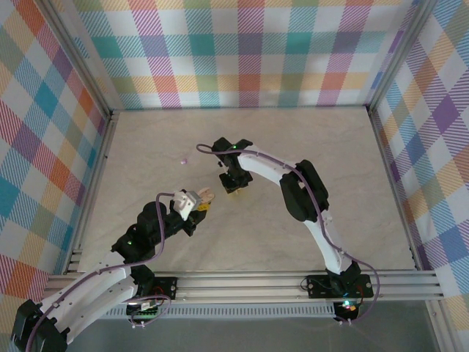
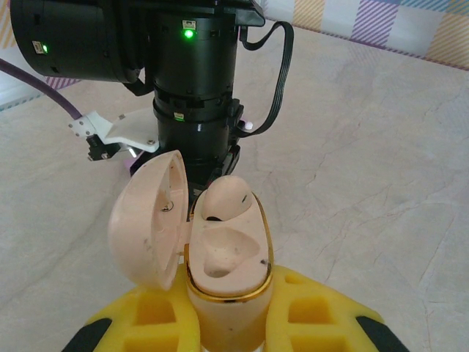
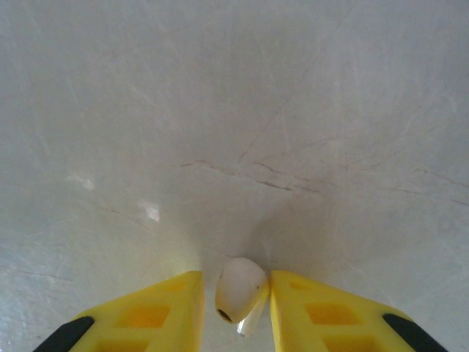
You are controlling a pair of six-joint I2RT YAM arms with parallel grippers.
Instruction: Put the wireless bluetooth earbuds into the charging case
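So far one cream bud (image 2: 223,199) sits in the open case (image 2: 227,257) clamped in my left gripper (image 2: 231,317), its other well empty, while my right gripper (image 3: 234,302) straddles the second cream bud (image 3: 240,287) on the table (image 3: 220,110); pinched or not, I cannot tell.

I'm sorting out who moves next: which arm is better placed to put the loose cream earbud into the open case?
Right. The right gripper straddles the cream earbud on the table, jaws nearly on it. The left gripper is shut on the open case, one socket empty, so it likely just presents it.
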